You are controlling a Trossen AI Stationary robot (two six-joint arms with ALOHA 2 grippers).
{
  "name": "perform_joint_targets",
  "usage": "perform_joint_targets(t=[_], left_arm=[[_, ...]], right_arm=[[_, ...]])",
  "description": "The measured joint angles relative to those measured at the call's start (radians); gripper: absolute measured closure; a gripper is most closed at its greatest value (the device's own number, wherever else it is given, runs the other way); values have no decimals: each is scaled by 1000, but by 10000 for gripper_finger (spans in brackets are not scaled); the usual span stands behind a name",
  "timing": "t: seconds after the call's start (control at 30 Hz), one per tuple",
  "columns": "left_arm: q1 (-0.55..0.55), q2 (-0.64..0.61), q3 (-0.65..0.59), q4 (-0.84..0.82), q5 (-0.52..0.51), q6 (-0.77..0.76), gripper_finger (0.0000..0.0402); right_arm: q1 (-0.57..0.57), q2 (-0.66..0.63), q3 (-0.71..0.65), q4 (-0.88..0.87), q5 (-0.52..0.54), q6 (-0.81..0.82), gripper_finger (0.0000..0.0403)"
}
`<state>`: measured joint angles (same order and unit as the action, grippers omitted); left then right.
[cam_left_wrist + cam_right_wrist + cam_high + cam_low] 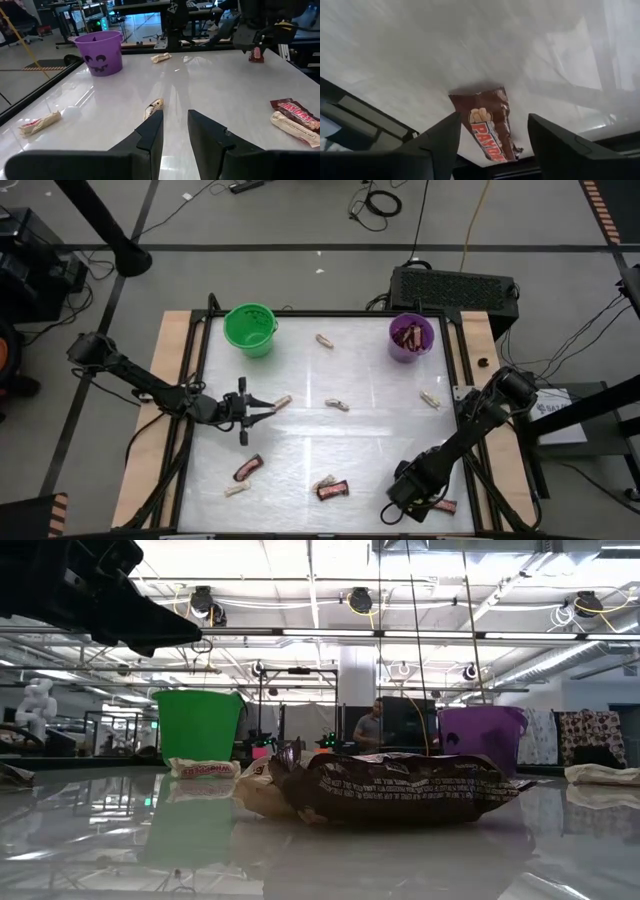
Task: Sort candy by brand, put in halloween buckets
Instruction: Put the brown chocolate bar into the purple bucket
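Note:
The green bucket (250, 328) and the purple bucket (411, 337) stand upright at the table's far side, and the purple one holds red-brown bars. Tan candy (337, 404) and red-brown bars (333, 490) lie scattered flat on the white table. My right gripper (493, 117) is open at the near right, pointing steeply down. Its fingers stand on either side of a red-brown bar (490, 127) that lies on the table near the edge. My left gripper (175, 114) is open at the table's left, nearly level, with nothing between its fingers. A tan piece (154, 107) lies just beyond its fingertips.
More tan pieces lie at the far middle (324, 340), right (430, 398) and near left (237, 490). A red-brown bar (248, 468) lies at the near left. A black frame (460, 370) borders the table, and a keyboard-like box (455, 288) sits behind the purple bucket.

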<state>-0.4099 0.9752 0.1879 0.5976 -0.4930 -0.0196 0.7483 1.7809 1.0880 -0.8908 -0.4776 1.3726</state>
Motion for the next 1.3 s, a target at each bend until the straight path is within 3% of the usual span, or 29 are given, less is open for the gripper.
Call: perform_joint_targets(t=[0.5,0.83,1.1,1.3], left_arm=[[0,0,0,-4,4,0,304],[0,0,0,-4,4,1,304],[2,0,0,-3,4,10,304],[26,0,0,-3,4,8,304]], right_arm=[[0,0,-123,225,-73,54,218],[-23,0,-123,238,-103,-71,390],[-136,-18,-122,212,-14,-269,399],[-285,-141,-122,124,238,-451,401]])
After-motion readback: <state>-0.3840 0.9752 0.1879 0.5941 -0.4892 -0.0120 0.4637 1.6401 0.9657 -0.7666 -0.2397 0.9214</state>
